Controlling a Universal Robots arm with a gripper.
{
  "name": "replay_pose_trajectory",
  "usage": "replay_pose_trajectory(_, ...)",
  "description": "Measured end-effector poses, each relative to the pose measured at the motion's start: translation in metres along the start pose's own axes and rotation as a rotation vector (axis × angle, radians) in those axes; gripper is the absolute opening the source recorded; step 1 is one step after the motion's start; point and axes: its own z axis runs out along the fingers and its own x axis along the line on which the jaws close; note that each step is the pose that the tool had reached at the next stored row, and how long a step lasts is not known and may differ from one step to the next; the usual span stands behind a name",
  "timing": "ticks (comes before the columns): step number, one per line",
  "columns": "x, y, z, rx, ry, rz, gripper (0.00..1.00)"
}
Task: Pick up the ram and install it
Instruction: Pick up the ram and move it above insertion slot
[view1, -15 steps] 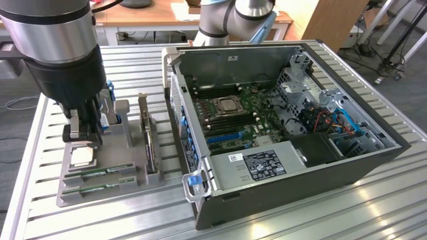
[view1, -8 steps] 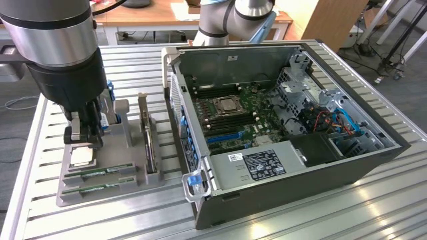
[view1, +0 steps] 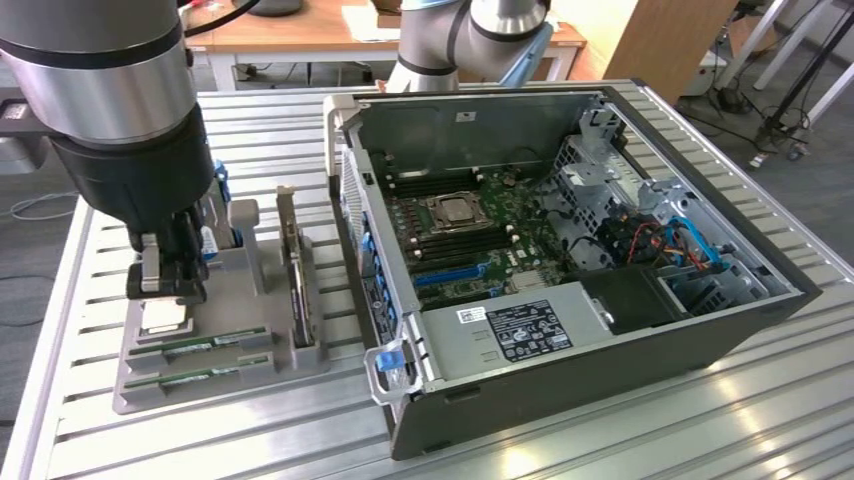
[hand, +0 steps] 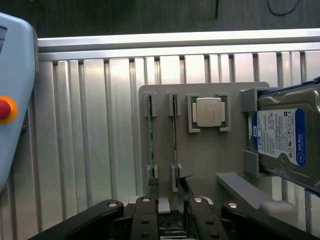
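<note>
At twelve o'clock of the exterior view stand the grey joints and a silver tube of the Universal Robots arm (view1: 461, 35). Its wrist (view1: 94, 80), a silver band above a black housing, takes the eleven o'clock corner and points straight down. Under it the gripper (view1: 170, 288) hangs vertical at about nine o'clock, tips downward; the arm's far joints lie at roughly one o'clock from it. In the wrist view the gripper (hand: 169, 192) shows black linkage bars (hand: 145, 217) with silver pivot pins fanned to both sides, and its two fingers (hand: 153, 192) stand only partly open.
</note>
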Motion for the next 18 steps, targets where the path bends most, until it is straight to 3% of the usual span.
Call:
replay_pose_trajectory(8, 0.004, -0.0003, 0.0003, 0.0001, -0.0001, 0.000, 0.30)
replay_pose_trajectory(18, 0.004, -0.0011, 0.0172, 0.0001, -0.0001, 0.000, 0.30)
